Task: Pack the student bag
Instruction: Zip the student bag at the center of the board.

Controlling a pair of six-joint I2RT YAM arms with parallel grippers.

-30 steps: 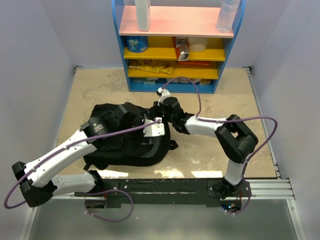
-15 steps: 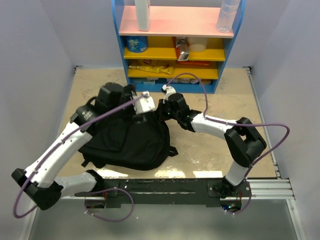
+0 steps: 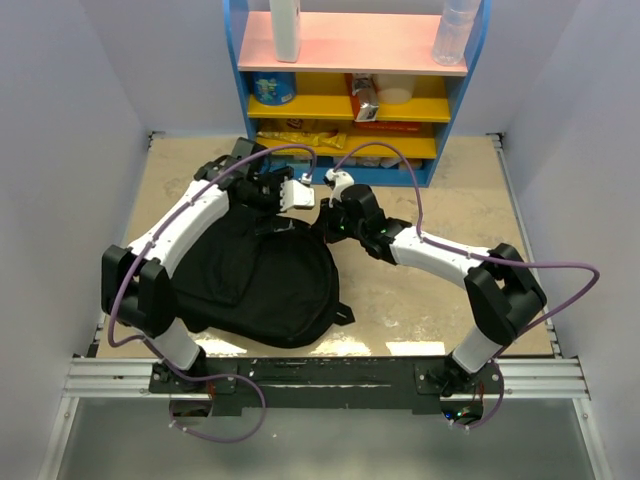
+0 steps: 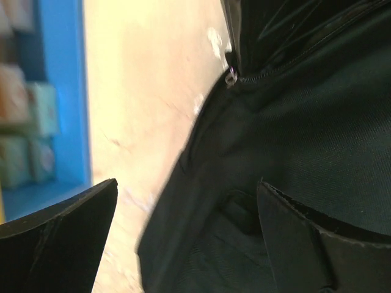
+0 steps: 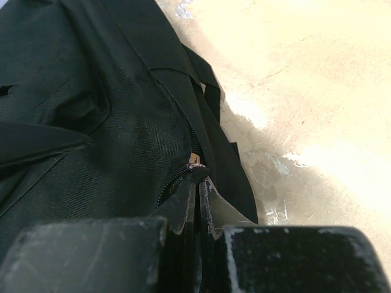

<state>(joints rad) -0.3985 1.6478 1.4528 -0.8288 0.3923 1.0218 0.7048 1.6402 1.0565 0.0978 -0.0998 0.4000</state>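
The student bag [image 3: 255, 275] lies flat on the table [image 3: 430, 290], under and just ahead of both pairs of fingers. A second ago my left arm lay low across the middle of it. It has now swung to the far edge, and the left gripper [image 3: 303, 195] has gone from half closed to fully spread. It holds nothing. In its wrist view the bag's edge passes between the two fingers without touching them, and a zipper slider [image 4: 231, 77] sits further ahead of the tips.

The right gripper [image 5: 198, 186] has hardly moved. Its jaws are pressed together, and the zipper pull [image 5: 194, 160] is right at their tips. I judge that it pinches the pull, though the contact itself is dark.

The bag also looks smoother than before. I think the left hand let go in order to take a new hold for the zipper work.

Beyond the fingers stands the shelf unit [image 3: 237, 100]. Its packets and a blue tub [image 3: 273, 88] carry print, but I can read none of it.
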